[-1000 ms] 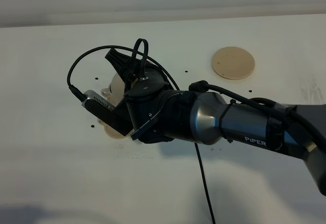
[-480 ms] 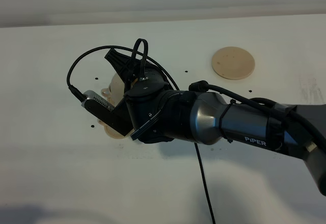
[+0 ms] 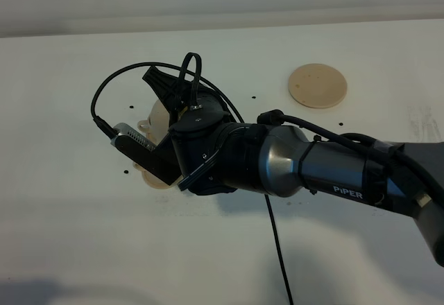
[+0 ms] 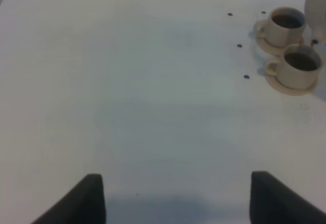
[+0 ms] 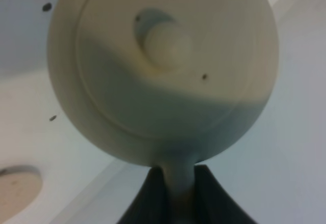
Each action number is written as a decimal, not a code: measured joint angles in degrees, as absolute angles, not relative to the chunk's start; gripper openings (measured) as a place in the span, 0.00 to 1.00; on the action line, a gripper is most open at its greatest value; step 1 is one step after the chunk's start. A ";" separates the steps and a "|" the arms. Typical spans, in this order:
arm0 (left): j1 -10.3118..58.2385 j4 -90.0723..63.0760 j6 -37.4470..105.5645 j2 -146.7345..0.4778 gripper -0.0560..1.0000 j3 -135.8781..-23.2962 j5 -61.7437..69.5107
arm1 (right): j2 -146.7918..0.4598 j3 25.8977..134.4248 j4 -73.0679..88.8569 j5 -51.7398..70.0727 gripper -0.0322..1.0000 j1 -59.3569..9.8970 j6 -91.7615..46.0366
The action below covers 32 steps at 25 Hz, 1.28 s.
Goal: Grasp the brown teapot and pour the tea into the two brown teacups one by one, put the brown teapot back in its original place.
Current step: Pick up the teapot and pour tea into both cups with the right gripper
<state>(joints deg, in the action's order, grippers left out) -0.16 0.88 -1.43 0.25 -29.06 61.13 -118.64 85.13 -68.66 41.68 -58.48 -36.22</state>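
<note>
The beige teapot [image 5: 163, 66] fills the right wrist view, lid and knob toward the camera. My right gripper [image 5: 179, 191] is shut on its loop handle. In the left wrist view the teapot [image 4: 318, 5] hangs tilted at the edge, its spout over the nearer of the two beige teacups [image 4: 298, 67]. The other teacup [image 4: 287, 24] stands just behind it. Both sit on small saucers and look dark inside. In the high view my right arm hides most of the teapot [image 3: 159, 116] and the cups. My left gripper [image 4: 178, 198] is open and empty, far from the cups.
The wide beige saucer disc [image 3: 317, 85] lies bare at the back right of the white table [image 3: 69, 236], and also shows in the right wrist view [image 5: 15, 193]. A black cable [image 3: 277, 249] hangs from my right arm across the table's front. Small dark holes dot the table near the cups.
</note>
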 joint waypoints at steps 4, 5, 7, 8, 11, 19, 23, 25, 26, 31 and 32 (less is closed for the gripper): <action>-0.16 0.88 -1.43 0.25 0.59 -29.06 61.13 | -118.64 85.13 -68.66 41.62 0.12 -58.48 -36.22; -0.16 0.88 -1.43 0.25 0.59 -29.06 61.13 | -118.64 85.13 -68.66 41.57 0.12 -58.48 -36.22; -0.16 0.88 -1.43 0.25 0.59 -29.06 61.13 | -118.64 85.13 -68.66 41.57 0.12 -58.48 -36.22; -0.16 0.88 -1.43 0.25 0.59 -29.06 61.13 | -118.64 85.13 -68.66 41.57 0.12 -58.48 -36.22; -0.16 0.88 -1.43 0.25 0.59 -29.06 61.13 | -118.64 85.13 -68.66 41.57 0.12 -58.48 -36.22; -0.16 0.88 -1.43 0.25 0.59 -29.06 61.13 | -118.64 85.13 -67.12 40.95 0.12 -58.48 -33.90; -0.16 0.88 -1.43 0.25 0.59 -29.06 61.13 | -118.64 85.13 -65.80 40.95 0.12 -58.48 -29.57; -0.16 0.88 -1.43 0.25 0.59 -29.06 61.13 | -118.64 85.13 -65.55 40.95 0.12 -58.48 -26.95; -0.16 0.88 -1.43 0.25 0.59 -29.06 61.13 | -118.64 85.13 -65.47 40.93 0.12 -58.48 -25.44; -0.16 0.88 -1.43 0.25 0.59 -29.06 61.13 | -118.64 85.13 -63.09 40.82 0.12 -58.48 -15.66; -0.16 0.88 -1.43 0.25 0.59 -29.06 61.13 | -118.64 85.13 -62.64 40.82 0.12 -58.48 -13.36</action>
